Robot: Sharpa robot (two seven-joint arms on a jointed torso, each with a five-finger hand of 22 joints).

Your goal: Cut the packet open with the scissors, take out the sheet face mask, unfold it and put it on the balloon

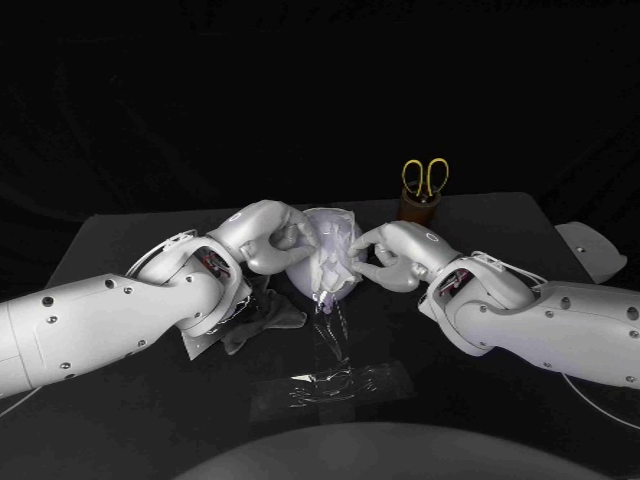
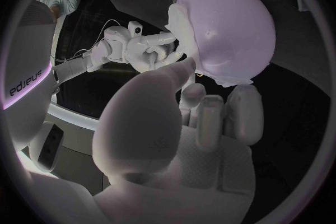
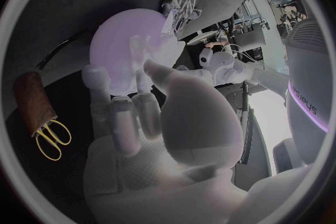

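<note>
The balloon [image 2: 234, 22] sits squarely between both hands, mask [image 2: 181, 18] on; right hand [image 2: 140, 47] pinches its edge, left hand [image 1: 270, 238] most likely pinches it too.

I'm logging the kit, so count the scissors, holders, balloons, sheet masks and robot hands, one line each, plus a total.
scissors: 1
brown holder: 1
balloon: 1
sheet mask: 1
hands: 2, the left hand and the right hand
Total: 6

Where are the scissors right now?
In the head view the scissors stand handles-up in a brown holder at the table's far side, right of the balloon.
</note>
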